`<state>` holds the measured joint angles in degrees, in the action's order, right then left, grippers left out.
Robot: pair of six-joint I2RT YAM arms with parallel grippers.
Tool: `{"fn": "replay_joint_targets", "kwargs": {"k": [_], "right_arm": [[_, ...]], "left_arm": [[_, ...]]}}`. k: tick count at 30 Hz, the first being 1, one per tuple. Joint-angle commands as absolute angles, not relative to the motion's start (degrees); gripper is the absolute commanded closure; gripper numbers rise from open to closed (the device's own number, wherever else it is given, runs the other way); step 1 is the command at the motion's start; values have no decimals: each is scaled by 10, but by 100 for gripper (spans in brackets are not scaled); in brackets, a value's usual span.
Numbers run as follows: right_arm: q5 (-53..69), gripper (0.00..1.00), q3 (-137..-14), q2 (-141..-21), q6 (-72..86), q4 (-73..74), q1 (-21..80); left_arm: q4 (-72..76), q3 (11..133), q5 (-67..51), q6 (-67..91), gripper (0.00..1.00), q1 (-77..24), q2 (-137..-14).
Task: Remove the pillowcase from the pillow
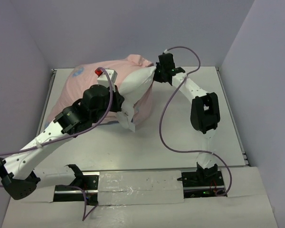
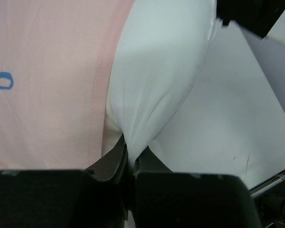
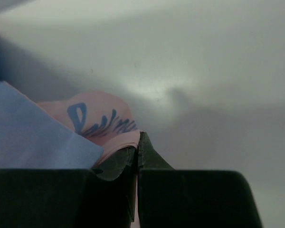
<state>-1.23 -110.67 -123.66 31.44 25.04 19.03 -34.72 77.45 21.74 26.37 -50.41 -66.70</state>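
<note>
**Pink cover and white cushion, each caught in a pinch**

Pink fabric fills the far left of the white table point(image 1: 180, 137), where the pillowcase point(image 1: 66, 90) lies pink side up with the pillow point(image 1: 137, 80) bulging out of its right-hand opening. The left gripper point(image 2: 130, 159) has its fingers pressed together on a corner of the pillow. White cloth fans upward from that pinch, the pink cover with its seam sits directly left of the fingers, and bare tabletop lies to their right.

The right gripper point(image 3: 137, 147) is clamped on the pillowcase's edge at the far end of the bundle. Pink cloth with blue lettering rises just above and left of its fingertips, and a flap of the blue side lies further left. Beyond the tips there is only blurred, pale surface.

Pale lavender-grey walls point(image 1: 133, 23) close in the table on the left, far and right sides. Purple cables point(image 1: 164, 128) loop from both arms, and a strip of silvery covering point(image 1: 140, 185) runs between the two bases at the near edge.
</note>
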Motion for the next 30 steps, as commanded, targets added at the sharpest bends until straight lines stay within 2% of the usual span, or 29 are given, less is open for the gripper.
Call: {"fn": "replay_joint_targets", "kwargs": {"k": [1,2,4,6,13,21,22,23,24,26,27,28,30], "right_arm": [[-66,100,-971,-1185,237,87,146],[-42,100,-895,-1165,223,59,172],[23,100,-840,-1122,225,4,199],[54,100,-781,-1107,256,-53,235],[78,100,-798,-1159,290,-51,257],[80,100,-796,-1172,314,-51,273],[85,92,-777,-1140,308,-53,272],[83,79,-767,-1120,301,-53,269],[81,57,-760,-1098,285,-40,264],[62,44,-749,-1025,281,0,257],[54,31,-737,-999,281,21,244],[31,23,-730,-945,286,38,237],[20,20,-703,-895,305,82,215]], "left_arm": [[-172,761,207,219,100,-512,-564],[-140,758,193,209,100,-512,-575],[-102,783,149,197,100,-511,-603],[-104,873,119,185,100,-512,-653],[-87,1002,53,179,100,-511,-715],[-91,1053,90,166,100,-511,-733],[-88,1045,98,164,100,-511,-732],[-82,1035,120,161,100,-511,-731],[-77,1003,128,159,100,-511,-732],[-62,968,134,160,100,-511,-737],[-55,929,136,163,100,-511,-740],[-51,912,141,165,100,-511,-743],[-45,867,152,168,100,-511,-742]]}}
